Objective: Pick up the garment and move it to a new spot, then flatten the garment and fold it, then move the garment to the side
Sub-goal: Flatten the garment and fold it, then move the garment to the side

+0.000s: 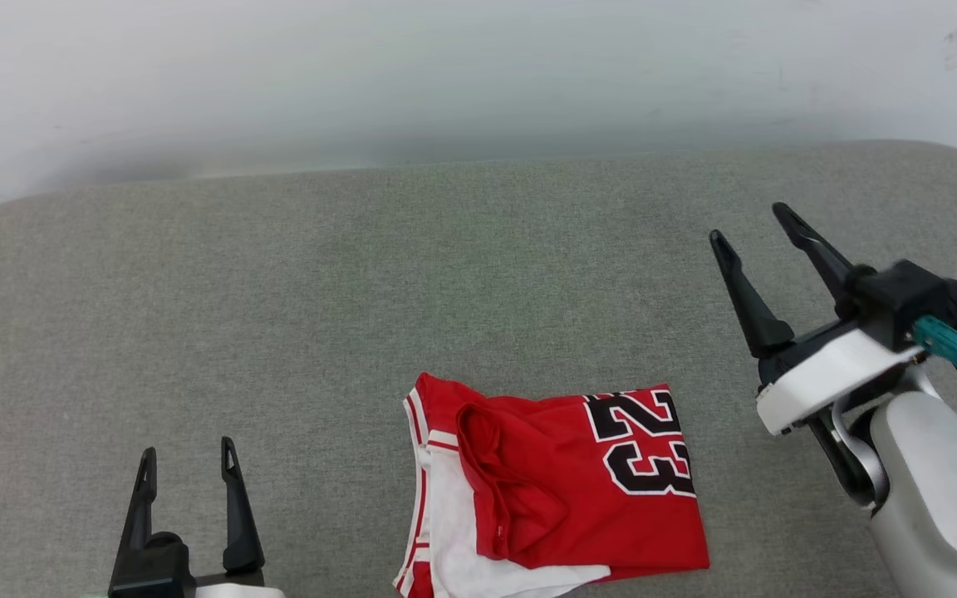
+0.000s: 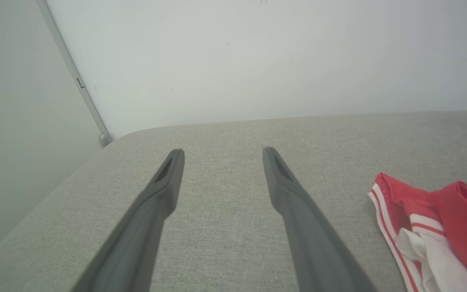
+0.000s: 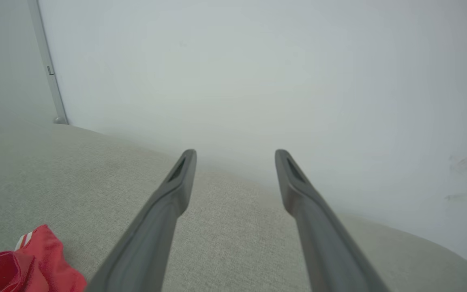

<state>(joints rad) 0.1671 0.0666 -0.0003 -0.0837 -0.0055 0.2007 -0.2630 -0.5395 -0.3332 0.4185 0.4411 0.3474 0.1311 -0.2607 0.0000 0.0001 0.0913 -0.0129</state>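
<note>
The red garment [image 1: 561, 486] lies folded into a rough rectangle on the grey cushion, near the front edge and right of centre. A black "23" faces up at its right end, and white sleeve fabric with striped trim shows at its left and bottom. My left gripper [image 1: 186, 465] stands open at the lower left, well left of the garment, holding nothing. My right gripper [image 1: 754, 224] is open and raised to the garment's right, empty. The garment's edge [image 2: 432, 227] appears at the right of the left wrist view, and a red corner [image 3: 31, 265] at the lower left of the right wrist view.
The grey fabric cushion [image 1: 362, 291] spans the head view, with rounded corners at the far left and far right. A pale wall [image 1: 478, 75] rises right behind it. A metal strip [image 2: 75, 81] runs up the wall at the left corner.
</note>
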